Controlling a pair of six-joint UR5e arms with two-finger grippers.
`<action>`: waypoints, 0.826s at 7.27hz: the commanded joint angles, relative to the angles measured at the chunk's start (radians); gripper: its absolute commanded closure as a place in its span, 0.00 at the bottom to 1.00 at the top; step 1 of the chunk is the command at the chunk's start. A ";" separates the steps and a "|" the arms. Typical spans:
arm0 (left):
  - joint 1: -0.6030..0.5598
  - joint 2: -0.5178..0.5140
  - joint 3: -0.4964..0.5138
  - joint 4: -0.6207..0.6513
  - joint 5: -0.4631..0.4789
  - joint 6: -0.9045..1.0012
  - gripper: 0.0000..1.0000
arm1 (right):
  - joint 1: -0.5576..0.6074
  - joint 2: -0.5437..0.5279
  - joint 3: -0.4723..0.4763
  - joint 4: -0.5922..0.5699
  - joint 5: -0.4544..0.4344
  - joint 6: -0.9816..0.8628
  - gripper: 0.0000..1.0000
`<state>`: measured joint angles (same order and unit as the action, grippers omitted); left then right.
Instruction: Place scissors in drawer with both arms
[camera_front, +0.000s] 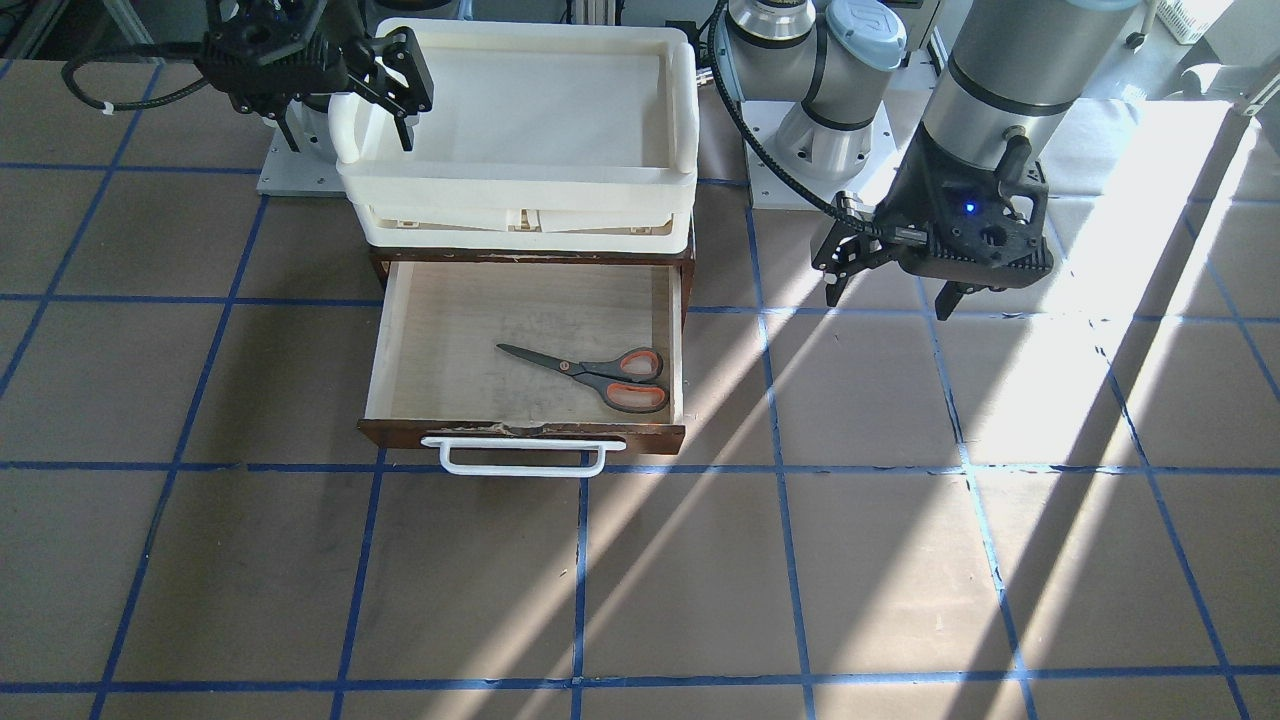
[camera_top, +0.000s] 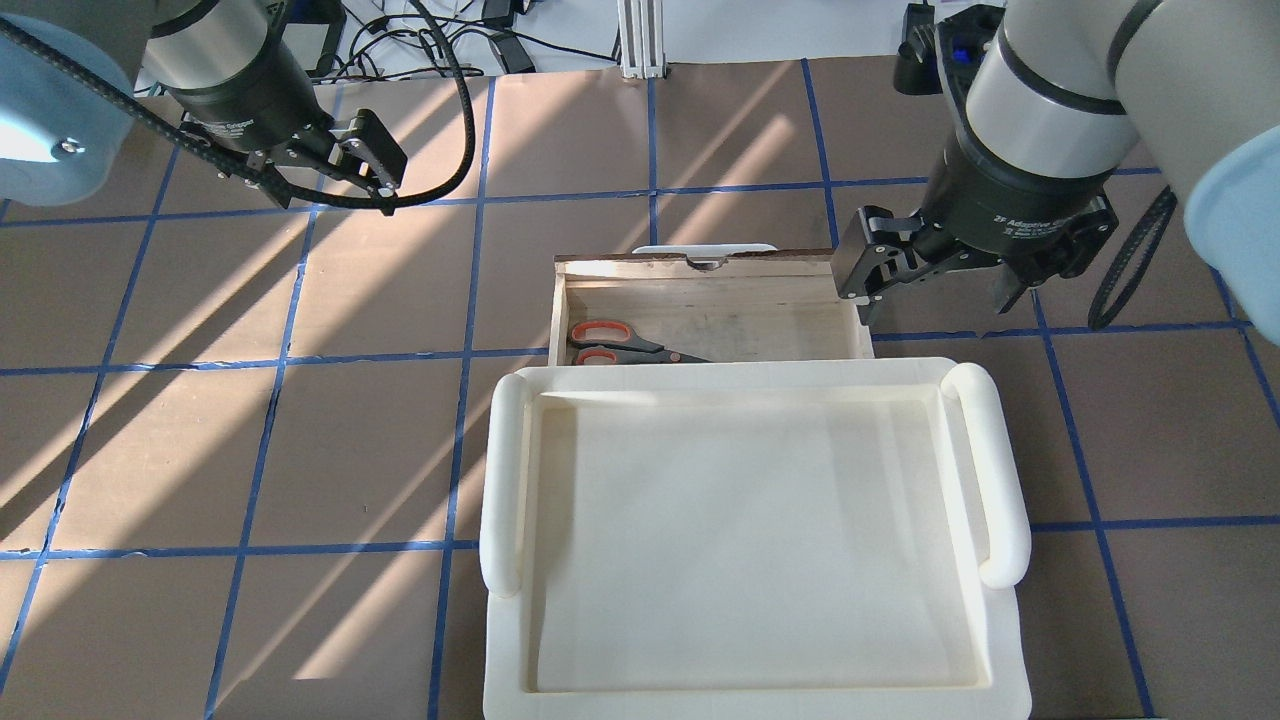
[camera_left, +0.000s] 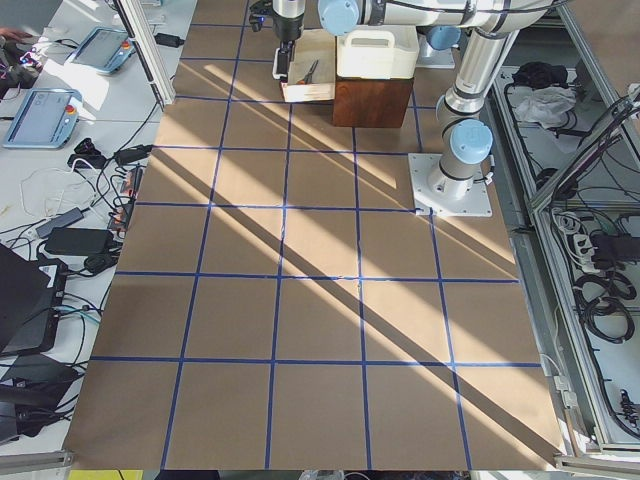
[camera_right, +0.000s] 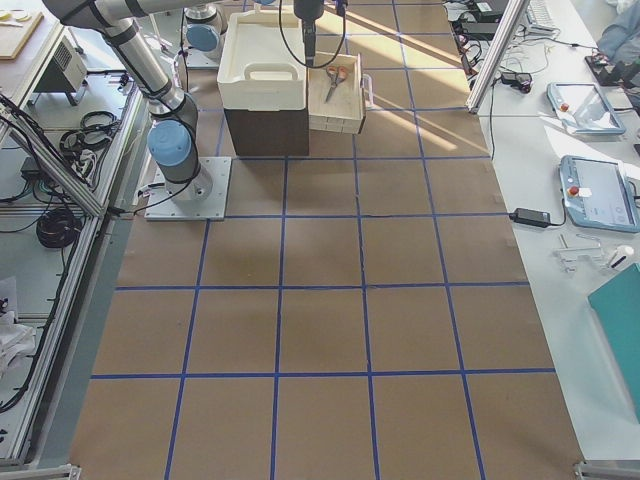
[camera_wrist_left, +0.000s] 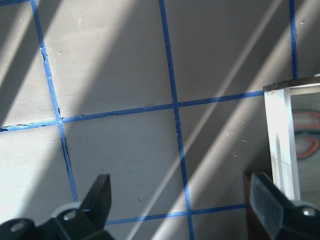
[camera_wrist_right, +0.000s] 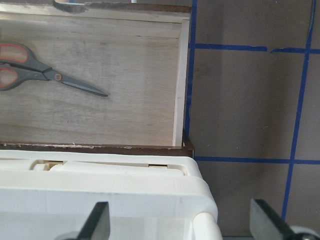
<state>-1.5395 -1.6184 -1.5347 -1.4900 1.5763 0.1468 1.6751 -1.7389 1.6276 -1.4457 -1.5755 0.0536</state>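
Now scissors in drawer; left claw apart.

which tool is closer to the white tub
Right. The right tool hangs at the tub's corner on the robot's right; the left tool is well off to its left, over the table.

The brown, blue-taped table carried a dark wooden cabinet near the jaws of the right gripper, well apart from the left gripper.
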 joint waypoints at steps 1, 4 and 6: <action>0.010 0.009 -0.015 -0.004 0.007 -0.001 0.00 | -0.003 0.007 -0.005 -0.015 -0.009 0.000 0.00; 0.013 0.051 -0.050 -0.016 0.022 -0.066 0.00 | -0.084 0.044 -0.060 -0.004 -0.001 -0.001 0.00; 0.012 0.090 -0.050 -0.063 0.011 -0.119 0.00 | -0.086 0.044 -0.063 0.001 -0.001 0.011 0.00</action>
<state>-1.5270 -1.5539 -1.5836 -1.5210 1.5911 0.0561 1.5964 -1.6980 1.5694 -1.4478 -1.5776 0.0593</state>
